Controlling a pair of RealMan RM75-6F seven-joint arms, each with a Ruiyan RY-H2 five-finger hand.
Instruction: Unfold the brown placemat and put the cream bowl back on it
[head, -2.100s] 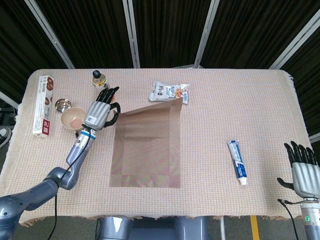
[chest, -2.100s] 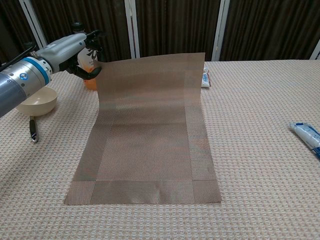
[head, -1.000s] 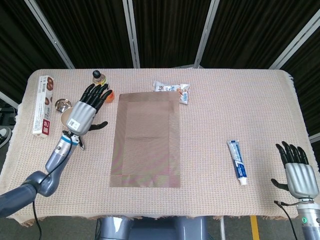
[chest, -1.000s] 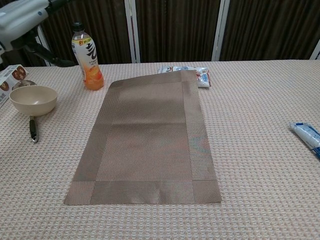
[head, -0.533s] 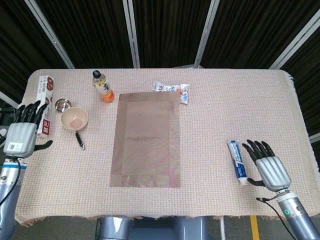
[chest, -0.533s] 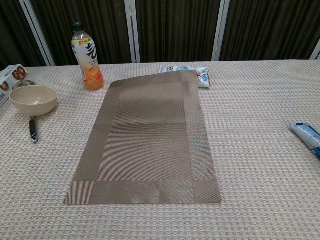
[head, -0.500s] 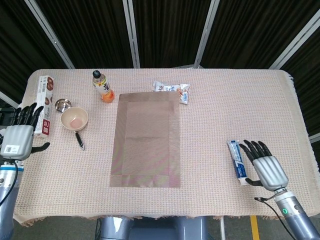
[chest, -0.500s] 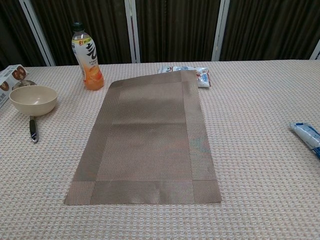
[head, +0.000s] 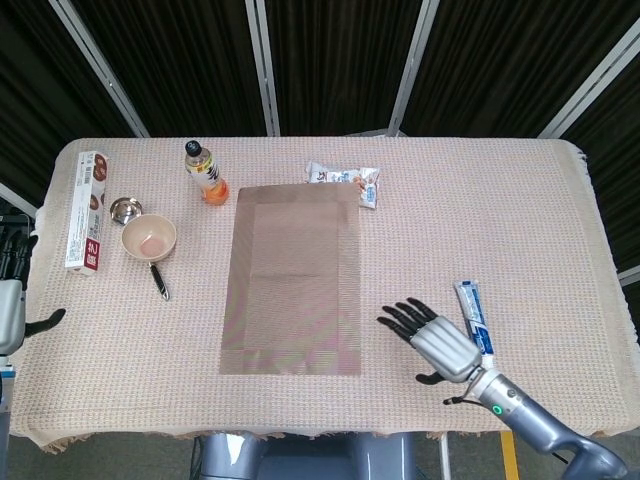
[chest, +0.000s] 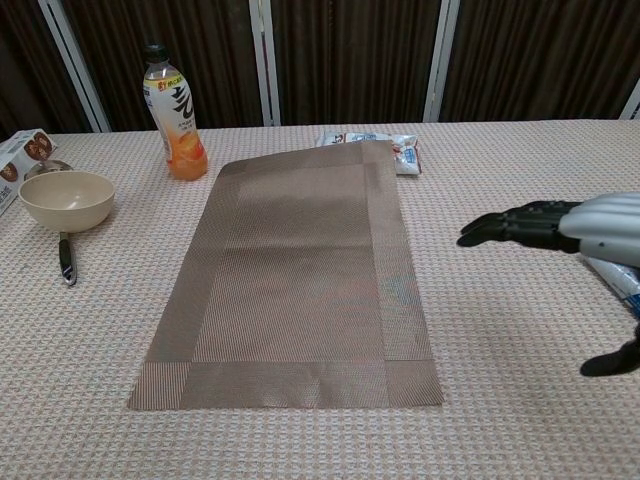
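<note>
The brown placemat (head: 291, 277) (chest: 292, 275) lies unfolded and flat in the middle of the table. The cream bowl (head: 148, 237) (chest: 66, 199) stands on the cloth to the mat's left, apart from it. My right hand (head: 437, 343) (chest: 566, 224) hovers open just right of the mat's near right corner, fingers stretched toward the mat, holding nothing. My left hand (head: 8, 298) shows only at the left frame edge, off the table's left side; I cannot tell how its fingers stand.
An orange drink bottle (head: 206, 172) (chest: 174, 114) stands by the mat's far left corner. A snack packet (head: 345, 181) touches the mat's far edge. A black-handled utensil (head: 159, 281) lies beside the bowl, with a small metal cup (head: 124, 210) and a long box (head: 88, 208). A toothpaste tube (head: 473, 315) lies right.
The mat's far end has dropped flat. My left hand has let go and withdrawn to the left edge. My right hand has swung in from the right toward the mat's near corner.
</note>
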